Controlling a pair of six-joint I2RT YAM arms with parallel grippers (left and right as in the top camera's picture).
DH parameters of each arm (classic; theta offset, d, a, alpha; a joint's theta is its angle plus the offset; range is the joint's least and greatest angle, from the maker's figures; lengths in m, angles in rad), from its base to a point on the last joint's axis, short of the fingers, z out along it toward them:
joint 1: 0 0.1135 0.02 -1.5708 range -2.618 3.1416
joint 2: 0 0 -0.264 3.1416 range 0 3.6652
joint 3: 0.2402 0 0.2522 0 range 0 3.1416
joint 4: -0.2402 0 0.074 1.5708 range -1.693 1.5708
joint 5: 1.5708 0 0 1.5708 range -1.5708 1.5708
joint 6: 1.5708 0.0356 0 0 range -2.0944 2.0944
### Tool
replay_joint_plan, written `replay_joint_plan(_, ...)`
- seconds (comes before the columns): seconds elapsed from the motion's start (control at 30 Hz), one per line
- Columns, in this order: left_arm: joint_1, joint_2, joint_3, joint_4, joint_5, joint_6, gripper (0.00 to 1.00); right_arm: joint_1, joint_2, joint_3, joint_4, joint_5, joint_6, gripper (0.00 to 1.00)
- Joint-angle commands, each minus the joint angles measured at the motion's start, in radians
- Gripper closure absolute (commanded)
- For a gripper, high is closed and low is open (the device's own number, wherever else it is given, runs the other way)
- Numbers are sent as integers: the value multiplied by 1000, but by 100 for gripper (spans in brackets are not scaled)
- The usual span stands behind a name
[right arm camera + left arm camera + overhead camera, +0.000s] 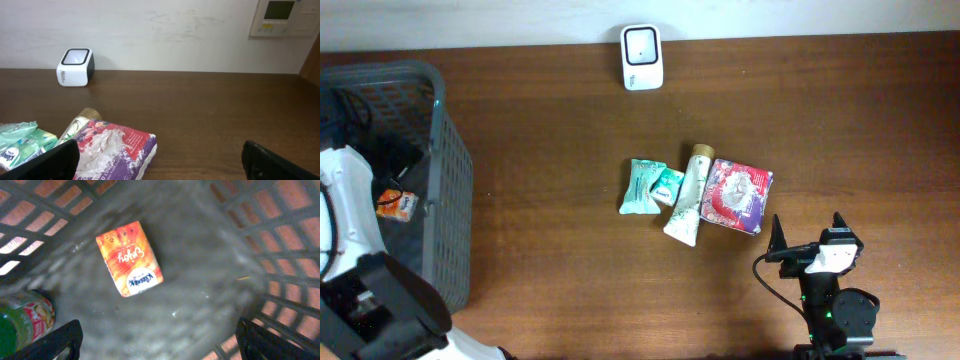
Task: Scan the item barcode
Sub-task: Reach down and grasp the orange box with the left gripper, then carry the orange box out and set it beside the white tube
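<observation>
On the tabletop (570, 120), before the spread right pincer (808, 225), the purple pouch (738, 195) looks light, soft and crinkly, best pinched at one edge. The left pincer (160, 342) hangs spread inside the basket (280, 225).

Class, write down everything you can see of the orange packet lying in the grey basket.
The orange packet is a flat rectangular pack, seemingly soft plastic wrap, orange fading to yellow, with white script lettering and a white-and-blue oval logo at one end. It lies printed side up, turned diagonally, on the floor of the grey basket, touching nothing else.
</observation>
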Motion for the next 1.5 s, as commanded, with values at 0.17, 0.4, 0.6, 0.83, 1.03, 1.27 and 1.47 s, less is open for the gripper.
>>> replay_joint_plan(0.17,6,188,21,13,-180,2,3,-6,-6,-8,-3,2,-3,1)
replay_joint_plan(0.4,5,304,20,111,-202,-13,16,-6,-6,-8,-3,2,-3,1)
replay_joint_plan(0.6,6,360,20,92,-203,-9,75,-6,-6,-8,-3,2,-3,2)
replay_joint_plan(0.83,4,316,148,-105,-231,-10,100,-6,-6,-8,-3,2,-3,1)
replay_joint_plan(1.03,2,86,310,-247,-88,-19,100,-6,-6,-8,-3,2,-3,1)
replay_joint_plan(1.27,-124,-309,310,-242,151,-17,100,-6,-6,-8,-3,2,-3,1)
replay_joint_plan(1.47,-514,-395,305,-258,151,127,100,-6,-6,-8,-3,2,-3,1)
